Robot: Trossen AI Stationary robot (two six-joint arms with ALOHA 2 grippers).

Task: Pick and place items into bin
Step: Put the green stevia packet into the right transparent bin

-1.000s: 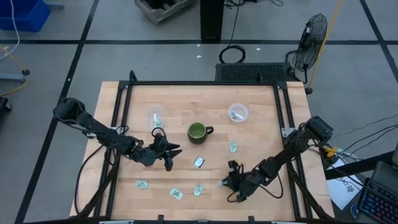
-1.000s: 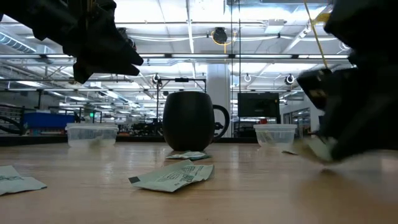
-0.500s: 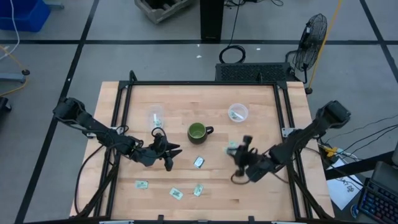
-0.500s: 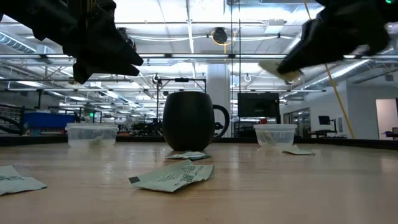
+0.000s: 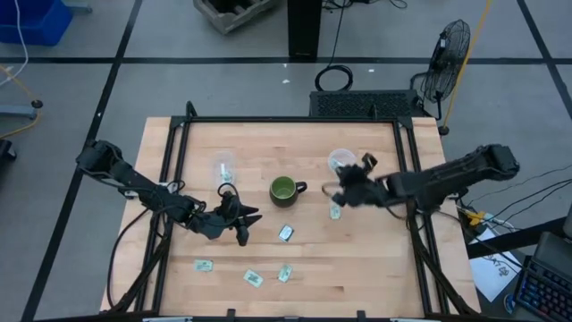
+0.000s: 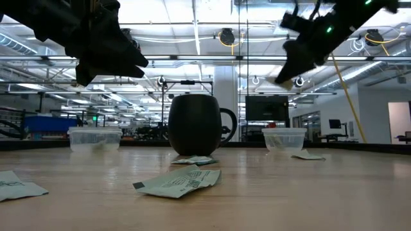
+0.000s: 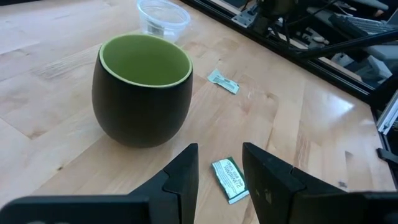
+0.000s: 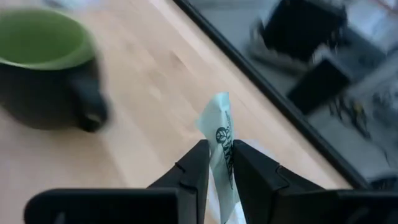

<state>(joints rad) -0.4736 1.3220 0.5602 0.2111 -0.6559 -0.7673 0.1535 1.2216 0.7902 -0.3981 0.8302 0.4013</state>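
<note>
My right end effector (image 8: 217, 163) was clenched on a pale green packet (image 8: 219, 134), held high near the clear bin (image 5: 341, 160) so it could drop in. Left end effector (image 7: 219, 167) hung released by the mug (image 7: 144, 87), waiting above another packet (image 7: 230, 179) on the worktop (image 5: 366, 259).

Over the last second the right gripper (image 5: 347, 190), fingers clamped on a pale green packet (image 8: 220, 142), rises from the table's near right area and swings across to a raised position just beside the clear right-hand bin (image 5: 340, 159), near the mug (image 5: 285, 190).
</note>
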